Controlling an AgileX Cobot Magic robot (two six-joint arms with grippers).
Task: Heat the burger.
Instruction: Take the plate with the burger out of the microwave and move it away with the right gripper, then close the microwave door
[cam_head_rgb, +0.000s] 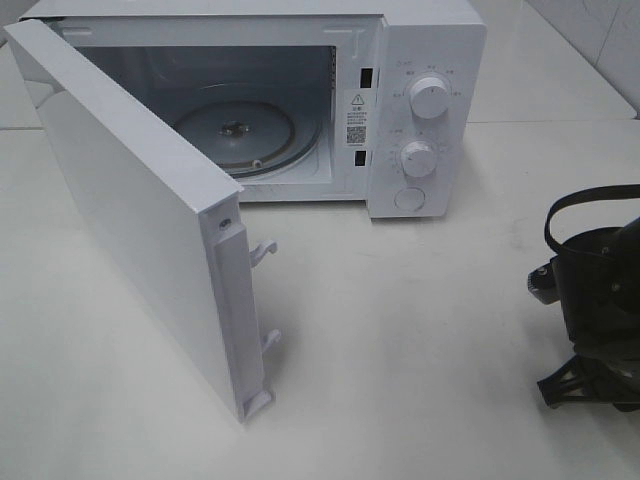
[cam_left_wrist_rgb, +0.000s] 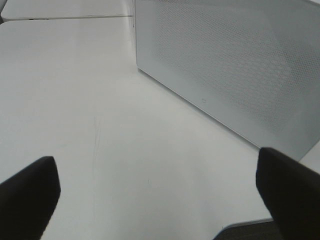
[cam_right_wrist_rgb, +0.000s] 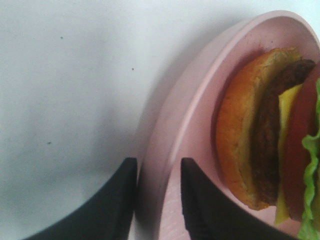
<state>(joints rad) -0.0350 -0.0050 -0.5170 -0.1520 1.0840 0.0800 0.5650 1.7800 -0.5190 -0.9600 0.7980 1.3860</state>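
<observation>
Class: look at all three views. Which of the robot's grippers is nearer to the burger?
Right. The right gripper straddles the rim of the pink plate carrying the burger. The left gripper hovers over bare table beside the microwave door, no burger in sight.

You see a white microwave (cam_head_rgb: 400, 90), a pink plate (cam_right_wrist_rgb: 185, 130), and the burger (cam_right_wrist_rgb: 270, 135) in golden-brown, yellow and green.

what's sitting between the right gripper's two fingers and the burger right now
The pink plate's rim runs between the right gripper's two fingers, and bare plate surface separates the inner finger from the burger. The right wrist view shows it.
</observation>
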